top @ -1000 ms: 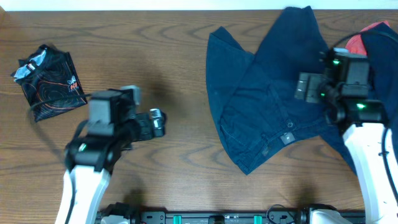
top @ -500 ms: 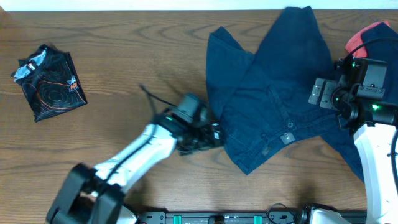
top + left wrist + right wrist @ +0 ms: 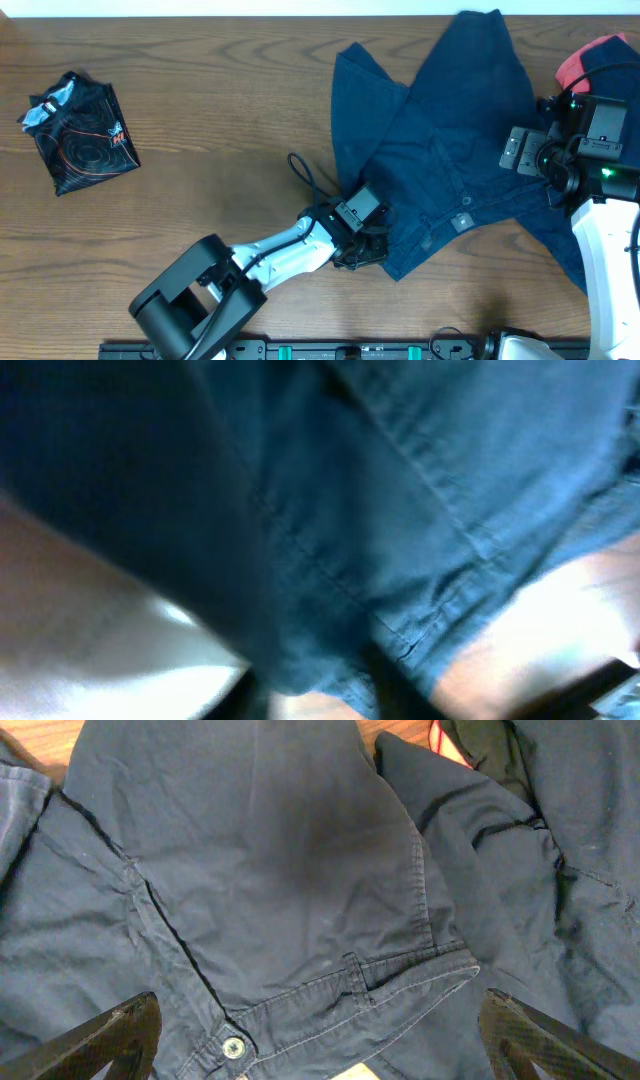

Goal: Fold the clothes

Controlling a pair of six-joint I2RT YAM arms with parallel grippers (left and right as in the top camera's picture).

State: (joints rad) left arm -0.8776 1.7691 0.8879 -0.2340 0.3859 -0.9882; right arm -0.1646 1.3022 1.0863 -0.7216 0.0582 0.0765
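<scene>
Your left gripper [image 3: 368, 238] is low at the edge of the navy shorts [image 3: 440, 140] facing the worktop's [image 3: 200, 80] near edge. Blurred blue cloth fills its wrist view, so you cannot tell whether it is clenched. Your right gripper [image 3: 322, 1050] hangs released, fingers [image 3: 110, 1040] wide apart, over the waistband by the button [image 3: 233, 1047]. The shorts lie spread across the right half, a red piece [image 3: 590, 55] shows at the far right corner, and the small black printed piece [image 3: 80, 130] lies well apart near the left edge.
</scene>
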